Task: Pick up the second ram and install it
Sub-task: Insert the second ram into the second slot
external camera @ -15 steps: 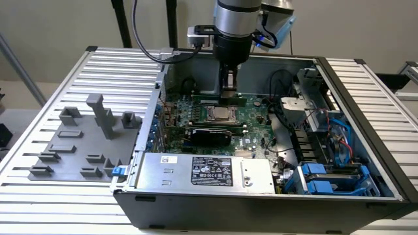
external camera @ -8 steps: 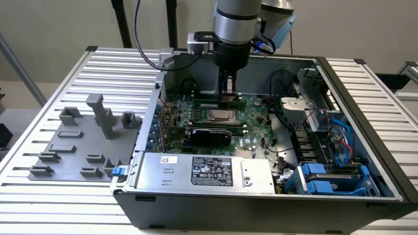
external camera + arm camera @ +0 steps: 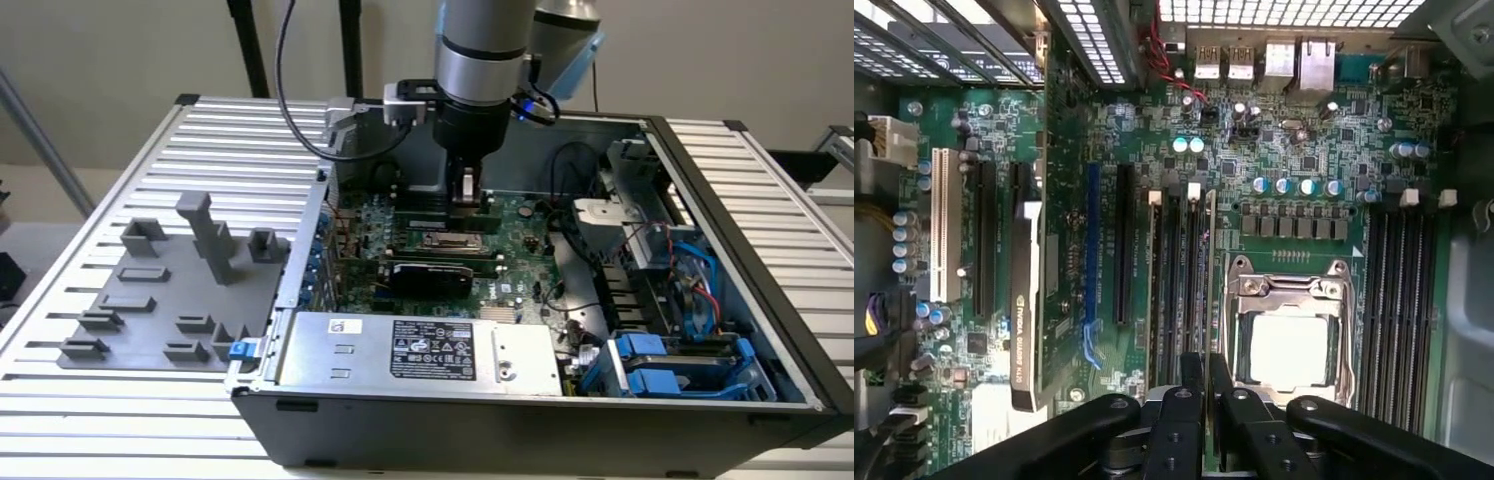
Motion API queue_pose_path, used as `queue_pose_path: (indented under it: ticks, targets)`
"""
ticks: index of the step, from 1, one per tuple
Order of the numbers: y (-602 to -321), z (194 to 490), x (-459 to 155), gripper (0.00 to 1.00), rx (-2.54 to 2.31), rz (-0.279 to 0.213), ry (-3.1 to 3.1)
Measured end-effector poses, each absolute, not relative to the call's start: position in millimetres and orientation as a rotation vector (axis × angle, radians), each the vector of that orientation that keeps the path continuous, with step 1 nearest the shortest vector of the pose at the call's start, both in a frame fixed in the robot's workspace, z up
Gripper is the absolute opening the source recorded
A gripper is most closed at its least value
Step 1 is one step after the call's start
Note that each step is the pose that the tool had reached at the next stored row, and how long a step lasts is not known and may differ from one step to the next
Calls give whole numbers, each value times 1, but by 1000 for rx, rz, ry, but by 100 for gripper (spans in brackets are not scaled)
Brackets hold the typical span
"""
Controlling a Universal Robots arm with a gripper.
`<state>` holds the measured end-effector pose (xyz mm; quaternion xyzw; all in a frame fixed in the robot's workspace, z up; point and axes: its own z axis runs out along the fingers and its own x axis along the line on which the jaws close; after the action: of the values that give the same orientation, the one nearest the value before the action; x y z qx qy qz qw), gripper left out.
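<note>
My gripper (image 3: 467, 200) reaches down into the open computer case (image 3: 747, 240), low over the green motherboard (image 3: 514, 250). In the wrist view its black fingers (image 3: 1192, 400) are closed on the second ram (image 3: 1211, 270). The ram shows edge-on as a thin long strip running away from the fingertips. It hangs over the dark memory slots (image 3: 1174, 290) with white latches, right beside the metal CPU socket (image 3: 1286, 330). I cannot tell whether it touches a slot.
A graphics card (image 3: 1026, 300) stands in a slot on the far side of the memory slots. More memory slots (image 3: 1399, 300) lie past the socket. The power supply (image 3: 414, 350), cables (image 3: 667, 260) and blue drive bays (image 3: 667, 365) crowd the case. Grey holder blocks (image 3: 174, 290) sit on the slatted table.
</note>
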<state>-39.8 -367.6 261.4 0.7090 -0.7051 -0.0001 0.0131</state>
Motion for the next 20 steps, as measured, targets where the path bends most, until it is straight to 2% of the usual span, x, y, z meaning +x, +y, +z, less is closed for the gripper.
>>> queue_pose_path:
  ticks: [20]
  targets:
    - [-376,233,-36,0,2198,-25,-2218]
